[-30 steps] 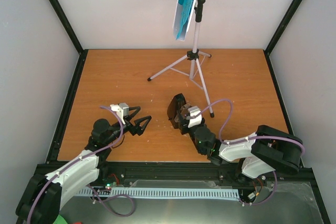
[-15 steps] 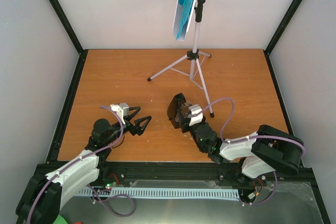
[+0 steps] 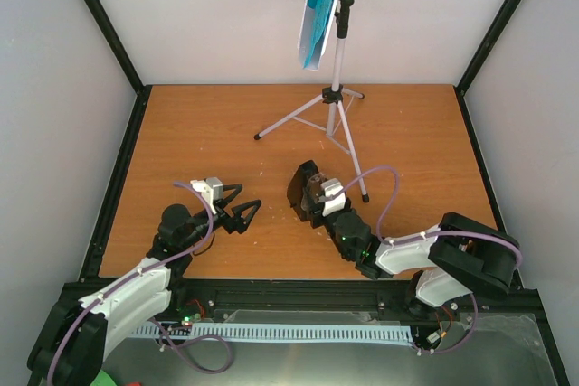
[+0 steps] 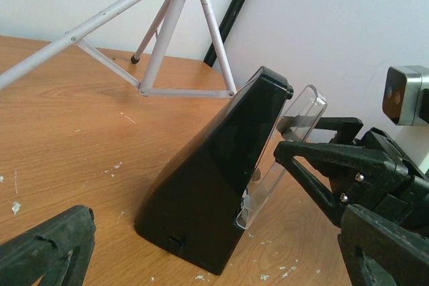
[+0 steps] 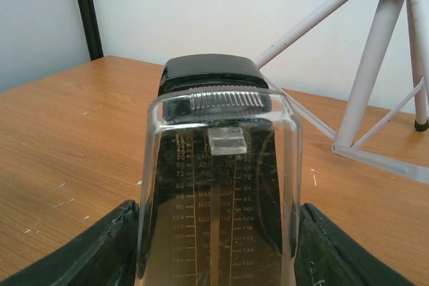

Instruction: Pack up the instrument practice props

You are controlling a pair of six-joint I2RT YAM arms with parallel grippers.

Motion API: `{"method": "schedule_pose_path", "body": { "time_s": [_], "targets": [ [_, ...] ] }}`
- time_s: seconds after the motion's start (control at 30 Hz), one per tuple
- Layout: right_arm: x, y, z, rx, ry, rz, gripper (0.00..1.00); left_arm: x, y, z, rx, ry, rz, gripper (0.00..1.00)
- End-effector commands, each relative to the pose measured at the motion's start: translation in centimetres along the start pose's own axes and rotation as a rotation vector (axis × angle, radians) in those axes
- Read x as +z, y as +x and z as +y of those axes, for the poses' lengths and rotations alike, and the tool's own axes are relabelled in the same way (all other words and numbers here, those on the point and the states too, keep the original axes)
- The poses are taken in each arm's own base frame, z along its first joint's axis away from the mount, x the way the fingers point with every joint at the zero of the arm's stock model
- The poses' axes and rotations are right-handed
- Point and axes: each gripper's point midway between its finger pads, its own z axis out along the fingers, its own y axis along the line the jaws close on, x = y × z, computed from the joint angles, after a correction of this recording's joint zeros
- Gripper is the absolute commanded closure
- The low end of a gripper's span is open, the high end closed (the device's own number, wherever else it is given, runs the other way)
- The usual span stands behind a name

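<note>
The metronome [image 3: 303, 189] is being held near the middle of the counter [image 3: 199, 133], just left of the foot of the nearest leg of the music stand [image 3: 336, 70]. Its clear front cover is being turned toward the right tool [image 3: 310, 194]. That tool is being closed partway on it, with the fingers [image 5: 100, 252] pressed against both sides of the cover. The base seems to be resting on the wood, though the contact is hard to judge. The left tool [image 3: 242, 204] is being shown spread wide and holding nothing, to the left of the metronome and apart from it. The stand is being carried on its tripod at the upper centre. The cyan sheet-music pages [image 3: 318, 6] are being borne on its tray at the top of the frame.
</note>
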Motion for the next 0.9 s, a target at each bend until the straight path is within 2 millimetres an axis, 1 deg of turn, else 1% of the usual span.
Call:
{"method": "schedule_pose_path", "body": {
  "time_s": [0.0,0.5,0.87],
  "targets": [
    [0.37,3.51,0.42,-0.083,-0.017,0.127,0.55,0.14,-0.92,-0.36,0.038,0.015,-0.022,0.01],
    [0.6,4.35,0.55,-0.102,-0.016,0.161,0.53,0.15,-0.9,-0.47,0.036,0.021,-0.019,0.0],
    [0.86,4.32,0.72,-0.111,-0.016,0.171,0.49,0.2,-0.82,-0.46,0.035,0.022,-0.016,0.01]
  ]
}}
